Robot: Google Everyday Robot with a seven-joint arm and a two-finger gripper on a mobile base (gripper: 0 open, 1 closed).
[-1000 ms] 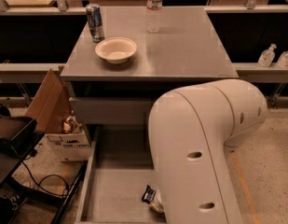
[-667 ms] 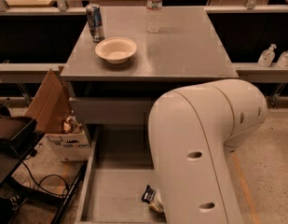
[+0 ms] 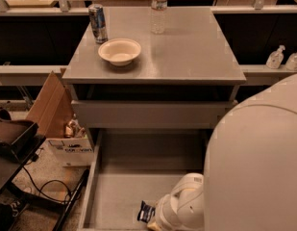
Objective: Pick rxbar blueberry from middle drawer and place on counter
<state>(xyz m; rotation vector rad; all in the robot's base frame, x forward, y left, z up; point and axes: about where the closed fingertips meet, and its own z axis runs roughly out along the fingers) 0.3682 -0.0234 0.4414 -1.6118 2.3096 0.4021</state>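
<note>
Grey counter (image 3: 186, 52) is seen above the opened middle drawer (image 3: 114, 196), over whose floor the rxbar blueberry (image 3: 146, 211) is held in the gripper (image 3: 157, 220).

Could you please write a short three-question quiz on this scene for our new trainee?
1. True or false: the dark navy-wrapped rxbar blueberry snack bar lies on the floor of the open matte grey middle drawer.
2. Which of these stands on the flat grey counter? A. blue-silver drink can B. red apple C. coffee mug
3. Fill in: the end effector is low in the drawer, holding the ____.
Key: 1 false; 2 A; 3 rxbar blueberry.
</note>
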